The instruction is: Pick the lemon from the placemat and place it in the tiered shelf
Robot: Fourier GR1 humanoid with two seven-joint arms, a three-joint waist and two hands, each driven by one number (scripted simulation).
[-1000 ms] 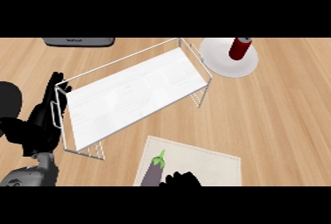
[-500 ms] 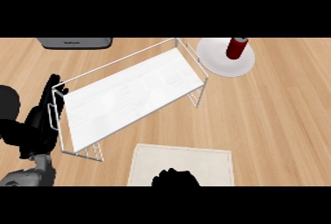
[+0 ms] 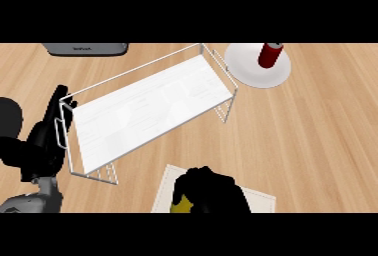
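Lemon [image 3: 179, 206] shows only as a small yellow patch at the lower edge of the view, on the pale placemat [image 3: 258, 199], just under the black right hand [image 3: 210, 190], whose fingers curl down over it and hide most of it. Up and to the left of the placemat stands the tiered shelf [image 3: 148, 112], a white wire frame with a pale flat deck, set slantwise on the wooden counter [image 3: 310, 140]. The left hand [image 3: 52, 130] rests open, fingers straight up, just beside the shelf's left end. Off the shelf's upper right corner sits a white plate [image 3: 251, 70] bearing a dark red can [image 3: 269, 54]. A grey object [image 3: 85, 48] lies beyond the shelf's upper left.
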